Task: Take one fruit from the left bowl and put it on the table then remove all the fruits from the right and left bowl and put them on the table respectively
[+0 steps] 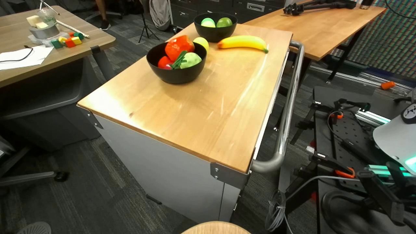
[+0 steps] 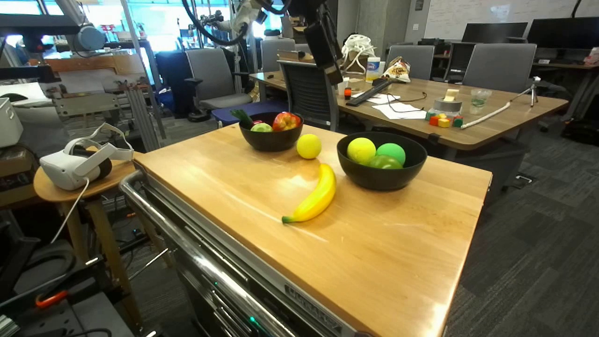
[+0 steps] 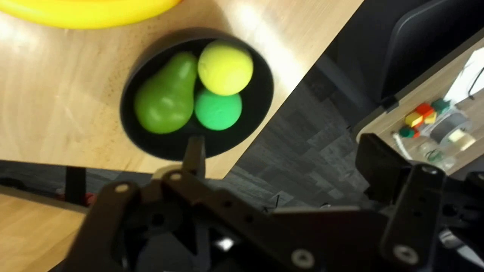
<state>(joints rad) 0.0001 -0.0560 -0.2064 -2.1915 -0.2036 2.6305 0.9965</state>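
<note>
Closest to the wrist camera is the gripper [image 3: 283, 149], its fingers spread wide; in an exterior view it hangs higher than everything on the table [image 2: 398, 248]. Next comes a black bowl [image 2: 381, 180] near a corner of that table, holding a green pear [image 3: 166, 98], a green ball-shaped fruit [image 3: 218, 110] and a yellow-green round fruit [image 3: 225, 68], which overlaps the green ball in the wrist view. A banana [image 1: 242, 42] lies between this bowl and the edge with the rail handle [image 1: 290, 100], its green tip aimed at that edge. A loose yellow-green fruit [image 2: 309, 146] sits on the table just beside a second black bowl [image 1: 177, 76]; whether they touch I cannot tell. That bowl, near the edge opposite the handle, holds a big red fruit [image 1: 179, 46], a pale green one [image 1: 191, 60], dark green stalks [image 2: 241, 116] and smaller red pieces [image 1: 164, 61]. Farthest off, coloured blocks [image 1: 69, 43] lie on a desk [image 2: 505, 124] near a roll of grey tape [image 1: 45, 31].
</note>
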